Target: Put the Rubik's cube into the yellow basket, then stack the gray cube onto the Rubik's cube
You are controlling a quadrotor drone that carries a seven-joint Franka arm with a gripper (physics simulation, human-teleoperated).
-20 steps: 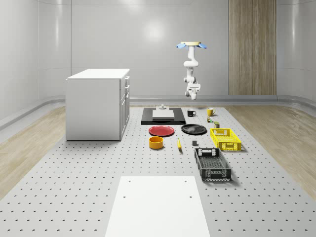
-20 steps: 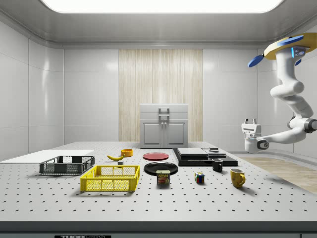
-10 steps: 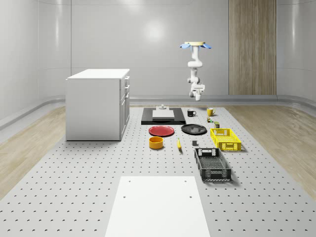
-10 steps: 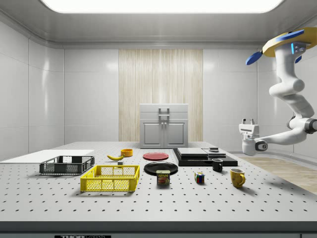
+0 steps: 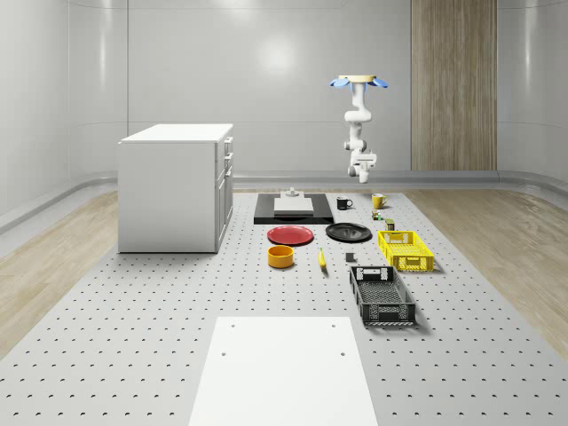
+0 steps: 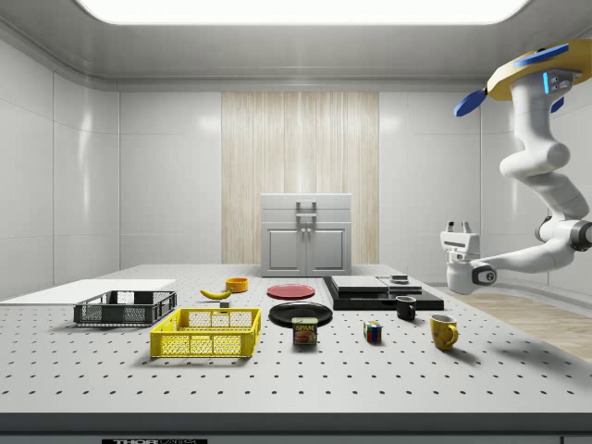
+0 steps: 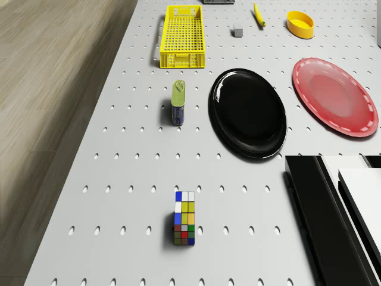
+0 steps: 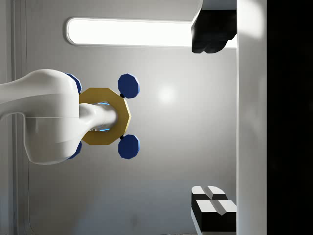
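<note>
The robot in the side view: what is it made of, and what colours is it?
A yellow drone body with blue rotors carries a glossy white, rounded jointed arm. It ends in a white gripper with short fingers whose tips look dark in the wrist view.

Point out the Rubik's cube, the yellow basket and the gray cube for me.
Rubik's cube (image 7: 185, 218): drone view, on its top face.
Yellow basket (image 7: 182, 59): drone view, on its near end wall.
Gray cube (image 7: 237, 32): drone view, on its top face.
</note>
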